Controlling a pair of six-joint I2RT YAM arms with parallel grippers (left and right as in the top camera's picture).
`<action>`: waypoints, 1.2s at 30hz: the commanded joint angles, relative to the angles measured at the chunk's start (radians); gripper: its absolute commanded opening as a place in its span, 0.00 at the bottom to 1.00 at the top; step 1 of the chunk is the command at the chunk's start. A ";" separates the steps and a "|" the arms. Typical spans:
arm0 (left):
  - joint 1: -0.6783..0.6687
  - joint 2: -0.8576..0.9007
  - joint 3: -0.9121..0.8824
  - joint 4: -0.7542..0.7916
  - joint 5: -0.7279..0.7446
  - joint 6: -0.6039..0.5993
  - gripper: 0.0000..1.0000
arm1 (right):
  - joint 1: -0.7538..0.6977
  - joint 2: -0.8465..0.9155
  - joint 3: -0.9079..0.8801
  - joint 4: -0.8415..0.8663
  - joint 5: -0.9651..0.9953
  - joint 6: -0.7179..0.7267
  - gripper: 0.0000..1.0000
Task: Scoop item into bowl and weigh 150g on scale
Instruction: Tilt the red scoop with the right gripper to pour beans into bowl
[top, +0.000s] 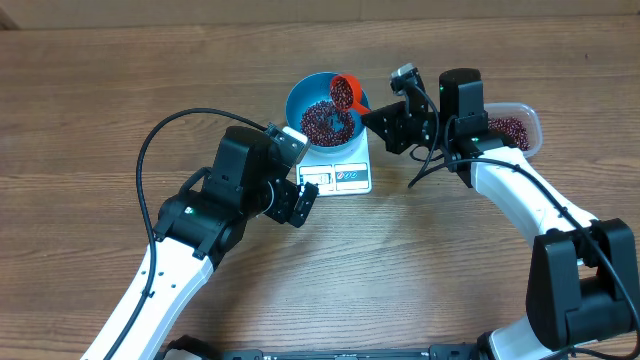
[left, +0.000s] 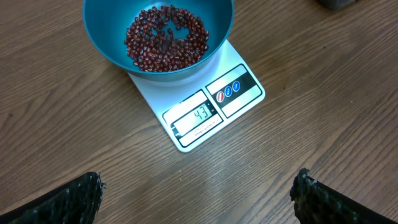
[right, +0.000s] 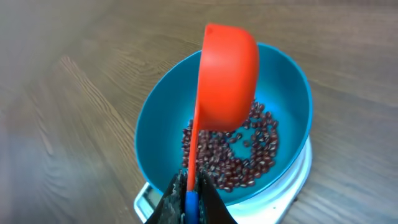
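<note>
Left gripper (top: 298, 203) centre-left, jaws spread, empty, near scale (top: 345, 172) corner. Bowl (top: 298, 98) on scale, upper centre, beans (top: 322, 122) inside; display reads 43. Scoop (top: 345, 92) tilted over bowl, handle pinched by right gripper (right: 189, 202). Container (top: 533, 128) far right.

You have a teal-blue bowl (left: 101, 34) holding dark red-brown beans (left: 165, 37), sitting on a white scale (left: 151, 91). Above the bowl is an orange-red scoop (right: 230, 74). The table (left: 323, 112) shows brown wood grain.
</note>
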 joint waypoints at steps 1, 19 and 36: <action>0.002 0.005 0.000 0.003 0.006 -0.010 1.00 | 0.004 0.003 0.000 0.010 0.008 -0.179 0.04; 0.002 0.005 0.000 0.003 0.007 -0.010 0.99 | 0.004 0.003 0.000 0.055 0.016 -0.592 0.04; 0.002 0.005 0.000 0.003 0.007 -0.010 1.00 | 0.002 0.003 0.000 0.066 0.017 -0.793 0.06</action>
